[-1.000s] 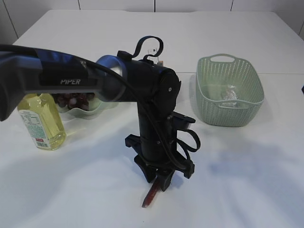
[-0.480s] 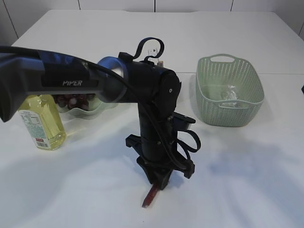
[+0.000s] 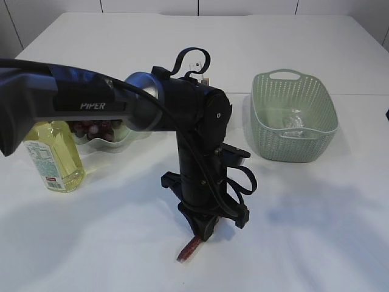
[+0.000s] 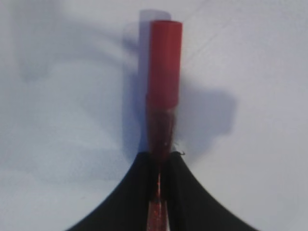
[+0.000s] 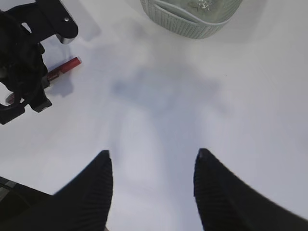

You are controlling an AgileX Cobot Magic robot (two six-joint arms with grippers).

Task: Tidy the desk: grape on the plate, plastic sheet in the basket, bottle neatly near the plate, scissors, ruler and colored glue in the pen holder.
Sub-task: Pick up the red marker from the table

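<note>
A red colored glue tube (image 4: 164, 62) lies on the white table near its front edge, cap end pointing away from the wrist. My left gripper (image 4: 162, 156) points straight down over it, and its jaws are shut on the glittery body of the tube (image 3: 188, 250). The left gripper (image 3: 198, 233) stands at the table's middle front. Dark grapes (image 3: 91, 128) rest on a pale green plate (image 3: 115, 143) at the left. A yellow bottle (image 3: 53, 159) stands upright in front of the plate. The green basket (image 3: 293, 115) holds a clear plastic sheet (image 3: 294, 121). My right gripper (image 5: 153, 156) hovers open over bare table. The left arm hides the pen holder.
Black loops (image 3: 189, 56) stick up behind the left arm's wrist; what they belong to is hidden. In the right wrist view the basket (image 5: 192, 21) is at the top and the glue tube (image 5: 65, 66) at the left, beside the left gripper.
The left jaws have closed onto the glue tube. The tube's free end has shifted slightly to the left. The right gripper has not moved.
</note>
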